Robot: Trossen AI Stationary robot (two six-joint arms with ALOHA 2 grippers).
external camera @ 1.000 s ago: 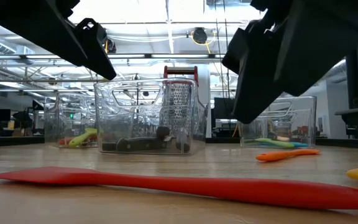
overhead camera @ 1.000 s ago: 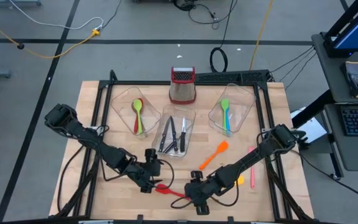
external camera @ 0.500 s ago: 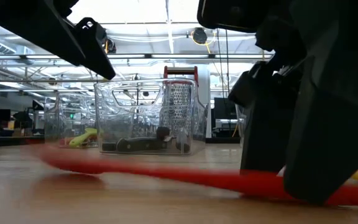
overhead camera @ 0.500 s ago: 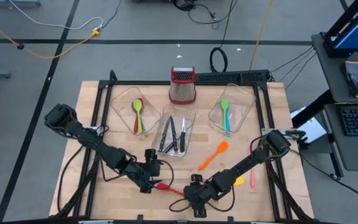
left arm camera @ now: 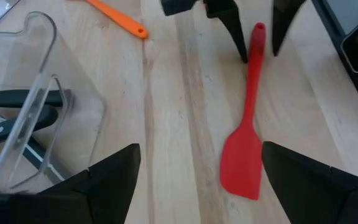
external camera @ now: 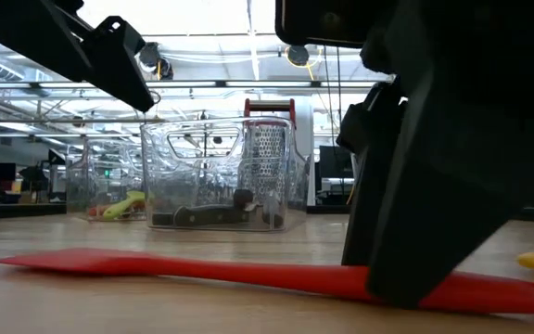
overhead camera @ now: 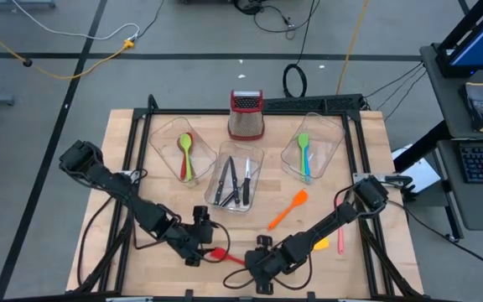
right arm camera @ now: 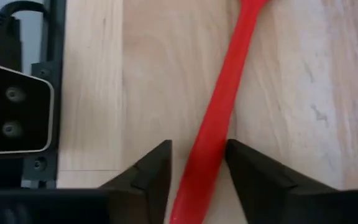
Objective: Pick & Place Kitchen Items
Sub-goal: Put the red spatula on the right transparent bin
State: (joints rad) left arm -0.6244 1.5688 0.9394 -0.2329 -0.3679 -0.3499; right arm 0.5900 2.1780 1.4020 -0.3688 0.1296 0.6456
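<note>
Red spatula, orange spatula, pale wood table, black grippers

no readable text, labels, brands or numbers on anything in view

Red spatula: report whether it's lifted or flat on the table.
Flat on the table. The red spatula lies along the wood in the low view; the right gripper's fingers straddle its handle.

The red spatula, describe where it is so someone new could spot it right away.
On the wooden table, look at the near edge in front of the middle clear tub of knives. The red spatula lies flat there, its handle between the right gripper's fingers. It is the only red utensil outside a tub.
</note>
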